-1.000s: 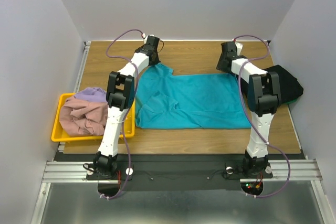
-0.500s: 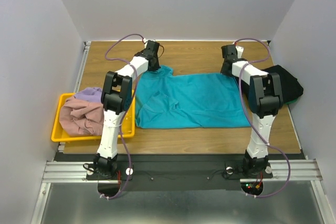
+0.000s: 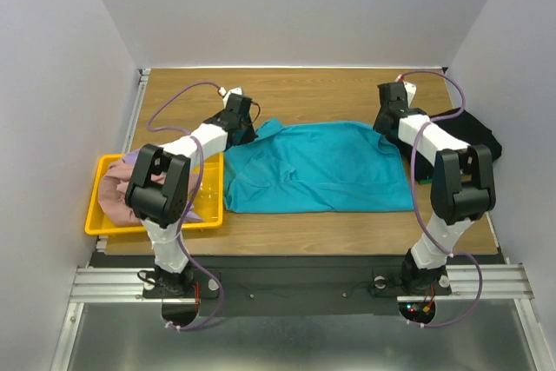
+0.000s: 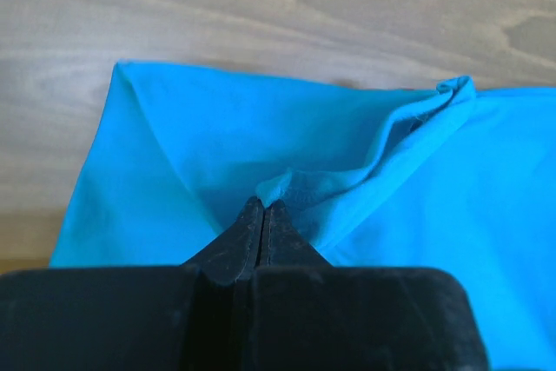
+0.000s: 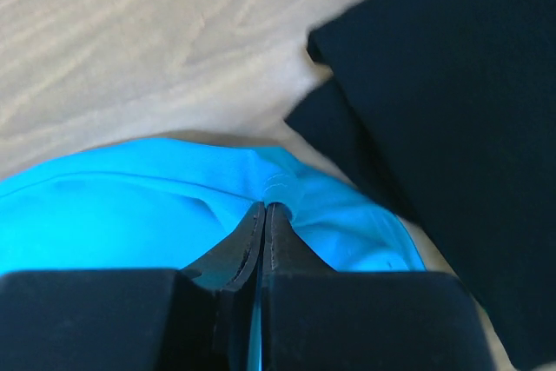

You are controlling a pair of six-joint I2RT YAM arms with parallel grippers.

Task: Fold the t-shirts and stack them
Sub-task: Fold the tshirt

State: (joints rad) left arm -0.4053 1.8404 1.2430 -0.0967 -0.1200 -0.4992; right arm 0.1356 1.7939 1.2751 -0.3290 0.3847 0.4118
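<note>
Wood-topped table (image 3: 304, 89) boxed in by pale walls, and across the centre of the frame lies the teal t-shirt (image 3: 321, 171), spread flat and ready for a fold. The left gripper (image 4: 263, 206) is clamped on a bunched ridge of cloth at the shirt's upper-left corner, and the right gripper (image 5: 265, 208) is pinched tight on the upper-right corner. With both far corners held, it looks like that edge gets carried over toward the bottom of the frame. The black t-shirt (image 3: 473, 132) waits at the right edge, just beside that corner. The pink t-shirt (image 3: 117, 195) sits heaped in the yellow tray (image 3: 95, 225) at the left. A second ago the right jaws stood open; both wrists have since come lower in the frame, dragging the top hem inward
</note>
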